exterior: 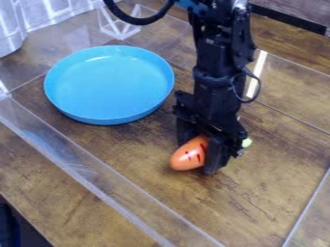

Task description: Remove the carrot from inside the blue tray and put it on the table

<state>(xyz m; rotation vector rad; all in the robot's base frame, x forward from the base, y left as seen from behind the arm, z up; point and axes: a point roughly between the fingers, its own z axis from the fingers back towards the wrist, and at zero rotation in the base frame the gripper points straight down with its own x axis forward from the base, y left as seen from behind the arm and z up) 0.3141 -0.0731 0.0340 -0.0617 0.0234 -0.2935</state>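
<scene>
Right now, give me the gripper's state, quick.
Gripper: shut on the carrot, pointing straight down, with the carrot low at the table, outside the tray.

The hand hides the carrot's green end, and the top edge cuts off the arm.

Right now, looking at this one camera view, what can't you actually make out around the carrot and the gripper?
- Gripper fingertips: hidden behind its own black body and the carrot, so the jaw contact is not visible.
- Carrot's green top: mostly covered by the gripper; only a sliver shows.
- Whether the carrot rests on the table or hangs just above it: too small to tell.
- Arm's upper part: cut off by the top edge.
- Blue tray: fully visible, nothing in it.
</scene>
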